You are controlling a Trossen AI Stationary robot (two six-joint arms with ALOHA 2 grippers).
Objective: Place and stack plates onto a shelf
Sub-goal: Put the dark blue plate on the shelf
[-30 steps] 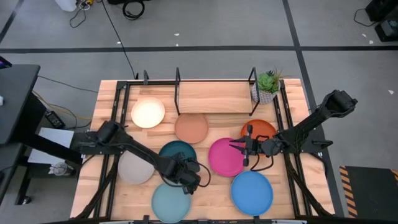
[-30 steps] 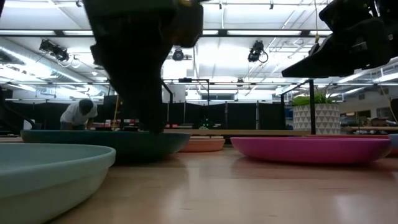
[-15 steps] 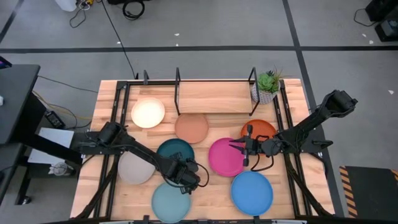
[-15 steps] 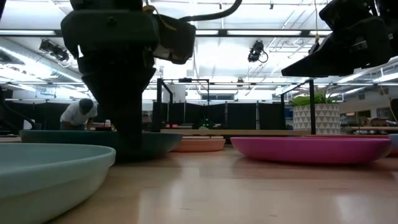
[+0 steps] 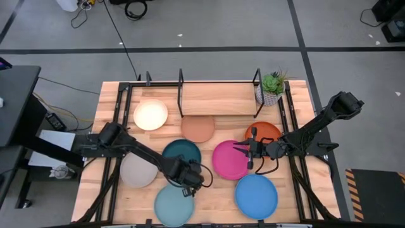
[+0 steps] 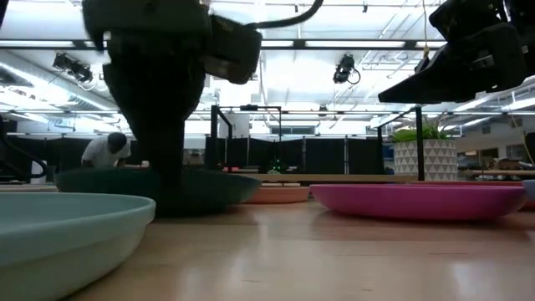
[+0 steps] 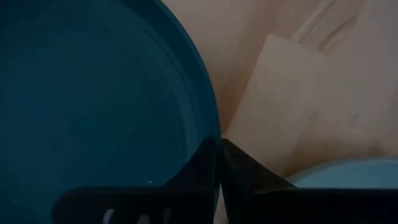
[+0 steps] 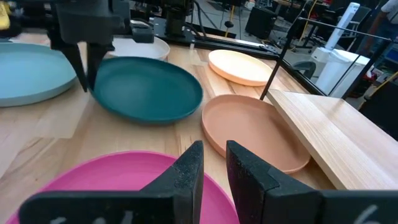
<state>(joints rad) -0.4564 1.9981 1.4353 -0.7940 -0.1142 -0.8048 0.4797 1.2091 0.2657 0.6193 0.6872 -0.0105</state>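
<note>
The dark teal plate point(image 5: 180, 154) lies in the middle of the table, with my left gripper point(image 5: 190, 175) shut on its near-right rim. My right gripper point(image 5: 248, 152) hovers over the right edge of the magenta plate point(image 5: 228, 159), fingers a little apart and holding nothing. The cream point(image 5: 150, 116), peach-tan point(image 5: 197, 128), orange point(image 5: 267, 132), grey point(image 5: 136, 172), pale teal point(image 5: 172, 207) and bright blue point(image 5: 256, 195) plates lie flat on the table. The shelf point(image 5: 218, 100), black rods and posts around a wooden board, stands along the far edge. My left gripper pinches the dark teal plate's rim point(image 7: 213, 127) on the plate's near-right side, one finger inside the dish and one outside. The fingers point(image 8: 82, 59) come from above, pointing down. The plate sits nearly level and low; whether it is clear of the table I cannot tell.
A small potted plant point(image 5: 272, 87) stands at the shelf's right end. The peach-tan plate lies against the shelf's board, close to the dark teal plate. Plates fill most of the table's middle and near half. People show in the room beyond the table.
My left gripper has shut on the dark teal plate's rim after standing half open over it. The plate has shifted a little to the right.
</note>
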